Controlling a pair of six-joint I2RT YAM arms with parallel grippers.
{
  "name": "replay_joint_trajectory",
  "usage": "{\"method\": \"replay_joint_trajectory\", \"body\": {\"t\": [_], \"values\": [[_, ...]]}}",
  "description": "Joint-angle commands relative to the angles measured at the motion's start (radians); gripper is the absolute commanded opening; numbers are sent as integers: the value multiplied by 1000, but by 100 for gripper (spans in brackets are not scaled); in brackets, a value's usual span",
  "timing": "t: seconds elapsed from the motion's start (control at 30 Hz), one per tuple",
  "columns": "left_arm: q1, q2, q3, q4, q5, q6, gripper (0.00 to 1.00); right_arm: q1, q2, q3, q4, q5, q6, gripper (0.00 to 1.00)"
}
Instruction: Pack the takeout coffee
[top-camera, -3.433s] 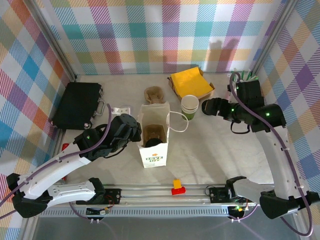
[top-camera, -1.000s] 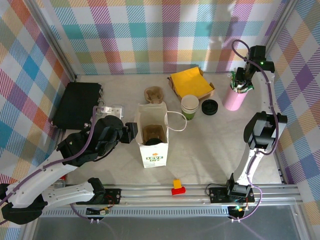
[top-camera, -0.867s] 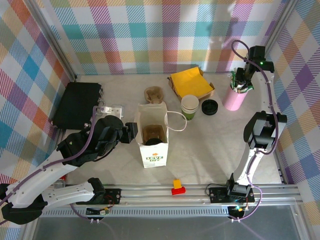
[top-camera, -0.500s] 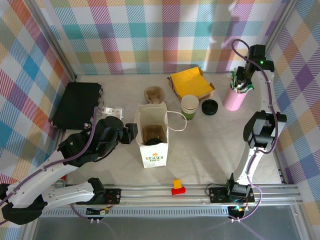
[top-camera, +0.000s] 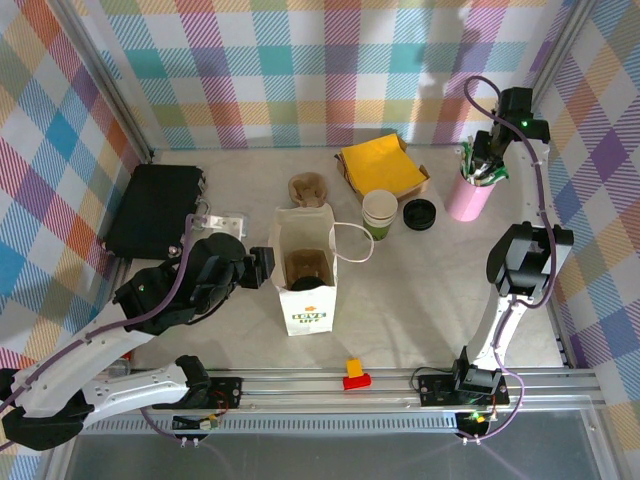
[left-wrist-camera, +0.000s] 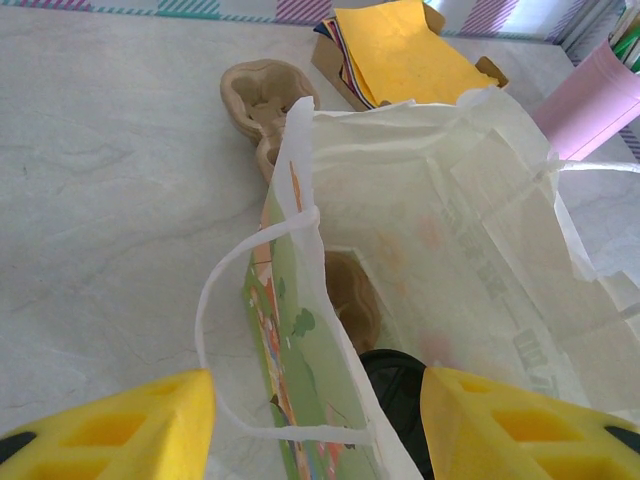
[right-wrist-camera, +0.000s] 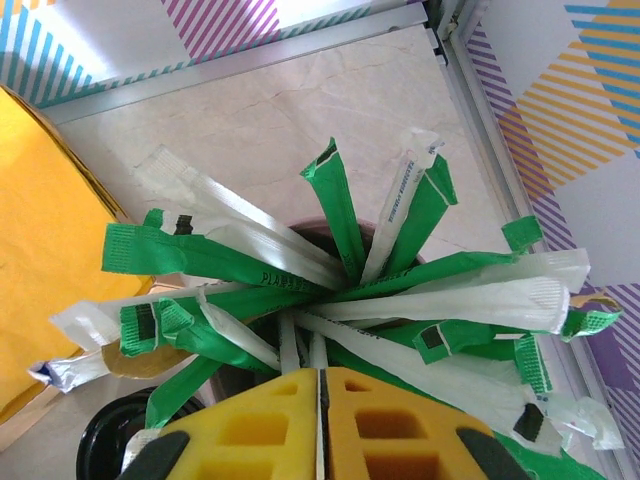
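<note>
The takeout coffee (top-camera: 380, 212), a small cream cup with a green lower band, stands open-topped on the table just right of the white paper bag (top-camera: 305, 272). My left gripper (top-camera: 262, 268) sits at the bag's left side. Its yellow fingers (left-wrist-camera: 110, 425) are open and straddle the bag's near wall (left-wrist-camera: 300, 330) and handle loop. A dark lidded item (left-wrist-camera: 395, 375) lies inside the bag. My right gripper (top-camera: 487, 165) hangs over the pink tumbler (top-camera: 468, 198). In the right wrist view this gripper (right-wrist-camera: 320, 372) is shut on a thin white stick (right-wrist-camera: 318, 350).
A black lid (top-camera: 420, 214) lies right of the cup. Yellow napkins in a box (top-camera: 383, 166) and a brown pulp carrier (top-camera: 310, 188) sit behind the bag. A black case (top-camera: 155, 208) lies far left, and a red-and-yellow block (top-camera: 354, 374) rests on the front rail.
Since the oldest frame my right arm has swung from beside the cup up to the tumbler. The black lid now lies bare on the table. The left arm shifted slightly.
</note>
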Motion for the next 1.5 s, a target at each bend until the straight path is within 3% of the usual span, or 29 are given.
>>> {"method": "replay_joint_trajectory", "body": {"t": [0.0, 0.7, 0.97, 1.17, 1.37, 1.47], "values": [[8, -21, -11, -5, 1, -2, 56, -9, -95, 24, 8, -13, 0, 10], [8, -54, -5, -24, 15, -15, 56, -9, -350, 122, -55, -95, 29, 0], [8, -77, 1, -45, 9, -21, 56, -9, -510, 137, -78, -242, 79, 0], [8, -84, 4, -52, 13, -31, 56, -7, -609, 135, -92, -442, 144, 0], [8, -87, 12, -66, 27, -37, 56, -5, -693, 67, 0, -809, 315, 0], [8, -104, 16, -69, 55, -29, 56, 33, -718, 50, 45, -878, 379, 0]]}}
